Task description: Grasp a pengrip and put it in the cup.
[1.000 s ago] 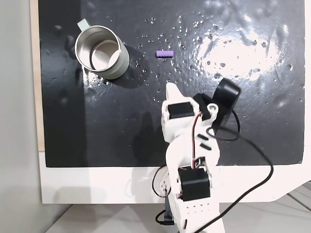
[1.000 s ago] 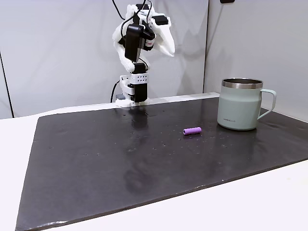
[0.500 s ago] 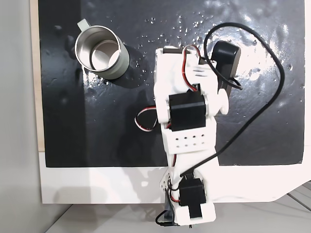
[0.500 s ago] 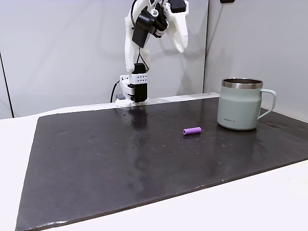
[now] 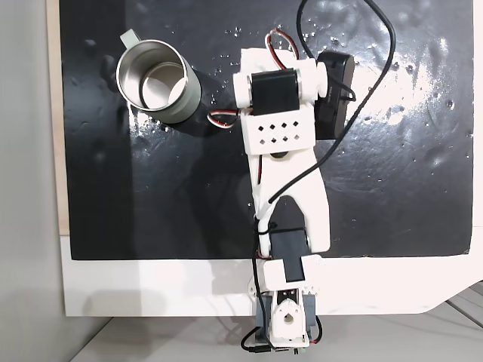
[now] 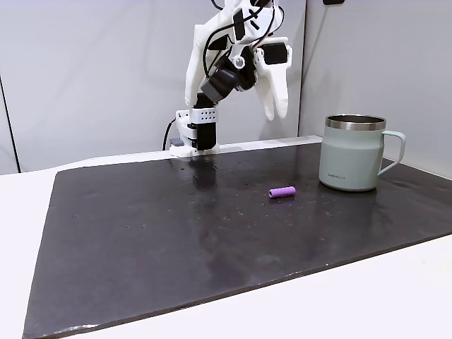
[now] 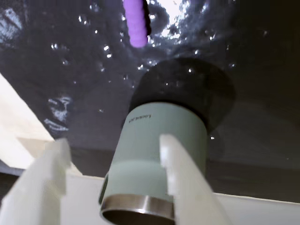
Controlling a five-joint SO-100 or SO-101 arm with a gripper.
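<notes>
The white two-finger end effector (image 6: pixel 276 106) hangs high above the black worktop (image 6: pixel 141 233), fingers spread apart and holding nothing. The tiny purple ribbed pengrip (image 6: pixel 282 192) lies on the worktop at nine o'clock of the pale grey-green metal cup (image 6: pixel 353 153), apart from it.

A line of small dark print runs across the pale grey-green side of the cup (image 7: pixel 159 154) in the wrist view, its letters too blurred to make out. No other writing can be read on anything pictured.
</notes>
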